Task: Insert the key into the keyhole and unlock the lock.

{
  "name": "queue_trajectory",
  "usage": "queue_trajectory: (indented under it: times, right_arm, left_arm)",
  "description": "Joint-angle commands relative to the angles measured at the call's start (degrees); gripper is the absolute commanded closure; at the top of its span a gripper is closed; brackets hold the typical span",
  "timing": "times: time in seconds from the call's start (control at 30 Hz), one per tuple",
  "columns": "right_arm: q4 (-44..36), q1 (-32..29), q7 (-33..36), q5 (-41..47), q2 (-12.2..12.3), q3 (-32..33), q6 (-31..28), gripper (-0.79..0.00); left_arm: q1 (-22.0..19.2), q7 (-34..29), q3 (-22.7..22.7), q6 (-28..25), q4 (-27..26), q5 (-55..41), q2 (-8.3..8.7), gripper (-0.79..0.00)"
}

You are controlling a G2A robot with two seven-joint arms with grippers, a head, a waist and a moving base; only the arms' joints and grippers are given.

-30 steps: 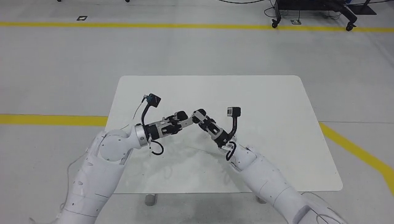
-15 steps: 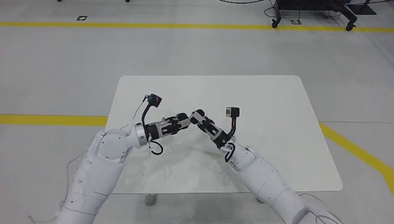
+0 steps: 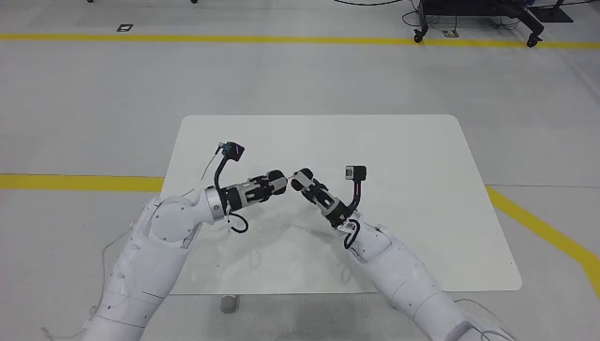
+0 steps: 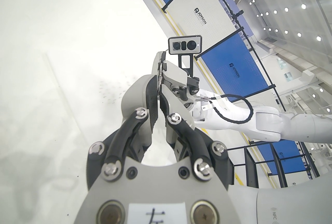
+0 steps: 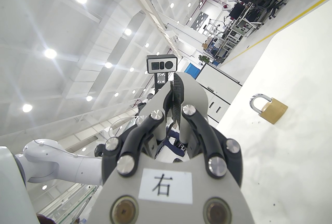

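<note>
**Task object.** The padlock (image 5: pixel 269 109) lies flat on the white table (image 3: pixel 422 154), well apart from both grippers. We cannot tell which edge it is nearest.

**Handling.** We judge the brass body (image 5: pixel 274 112) to be compact, rigid, smooth and heavy for its bulk, so it is likely to slide on the tabletop when pushed. We advise gripping across the flat faces of the body and leaving the end opposite the shackle (image 5: pixel 254 101) free for the key. The shackle is round steel and offers a poorer hold.

**Tools.** The left gripper (image 4: pixel 157 99) and the right gripper (image 5: pixel 174 91) meet tip to tip above the table, left of its centre and midway between the near and far edges. Each has its pads pressed together. The thin key is pinched where their tips meet.

**Surface and room.** The tabletop is plain white with faint scuffs. Around it we see a pale floor with yellow lines (image 3: pixel 281 37), blue and white partition panels (image 4: pixel 233 72) and rows of ceiling lamps (image 5: pixel 50 53).
</note>
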Motion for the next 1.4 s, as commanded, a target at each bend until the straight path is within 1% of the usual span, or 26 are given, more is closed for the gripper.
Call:
queue_trajectory:
  times: [0.0,0.03,0.23,0.37,0.63,0.7,0.73,0.83,0.87,0.97,1.07,1.2,1.27,1.3,1.33,1.37]
  right_arm:
    - [0.0,-0.1,0.4,-0.1,-0.1,0.3,0.0,-0.714]
    - [0.0,-0.2,0.6,-0.2,-0.2,0.4,0.0,-0.785]
    - [0.2,-0.4,1.8,-0.3,-0.6,0.9,0.0,-0.785]
    - [0.4,-0.4,2.0,-0.2,-0.7,1.0,0.0,-0.785]
    - [0.4,-0.4,2.0,-0.2,-0.7,1.0,0.0,-0.785]
    - [0.4,-0.4,2.0,-0.7,-0.6,1.1,0.3,-0.785]
    - [0.2,0.3,2.0,-4.7,-0.3,1.6,0.8,-0.785]
    - [-0.9,1.3,-0.1,-23.7,1.0,3.6,3.4,-0.785]
    - [-1.6,0.6,-0.4,-26.5,1.4,4.0,3.4,-0.785]
    - [-2.4,0.2,2.8,-30.3,2.9,6.5,2.9,-0.785]
    - [-3.7,-0.4,8.6,-30.7,4.3,8.1,1.2,-0.785]
    - [-5.9,-2.0,13.5,-25.6,5.6,9.3,0.0,-0.785]
    - [-6.6,-2.5,16.3,-22.0,6.0,9.3,0.0,-0.730]
    - [-6.8,-2.6,17.8,-20.2,6.2,9.1,0.0,-0.690]
    - [-7.0,-2.7,19.1,-17.9,6.3,8.8,0.0,-0.628]
    - [-7.2,-2.8,20.5,-15.4,6.4,8.4,0.0,-0.545]
  left_arm:
    - [0.0,0.3,0.0,0.2,0.0,-0.1,0.05,0.000]
    - [0.0,0.3,0.1,0.3,0.0,-0.1,0.08,0.000]
    - [0.0,0.9,0.0,0.1,0.1,-0.6,0.27,0.000]
    - [0.3,4.3,-0.9,0.2,0.2,-2.0,0.28,0.000]
    - [0.3,4.3,-0.9,0.2,0.2,-2.0,0.28,0.000]
    - [0.6,4.8,-0.6,0.9,-0.3,-1.3,0.27,0.000]
    - [0.7,4.6,-0.5,1.1,-0.6,-1.0,0.31,0.000]
    - [0.8,3.3,-0.7,0.3,-0.8,-1.1,0.53,0.000]
    - [0.8,2.4,-0.8,0.2,-0.7,-1.3,0.63,0.000]
    - [0.2,-1.2,-0.6,-0.5,-0.4,-1.5,0.92,0.000]
    - [-0.4,-4.3,0.3,-1.7,-0.3,-1.4,1.07,0.000]
    - [-1.1,-6.7,1.4,-3.9,-0.2,-0.5,1.26,0.000]
    - [-1.3,-7.7,1.8,-5.1,0.0,-0.3,1.37,0.000]
    - [-1.4,-8.0,1.9,-5.5,0.1,-0.3,1.43,0.000]
    - [-1.5,-8.4,2.1,-6.2,0.0,-0.2,1.49,0.000]
    - [-1.5,-8.8,2.2,-6.8,0.1,-0.3,1.55,0.000]
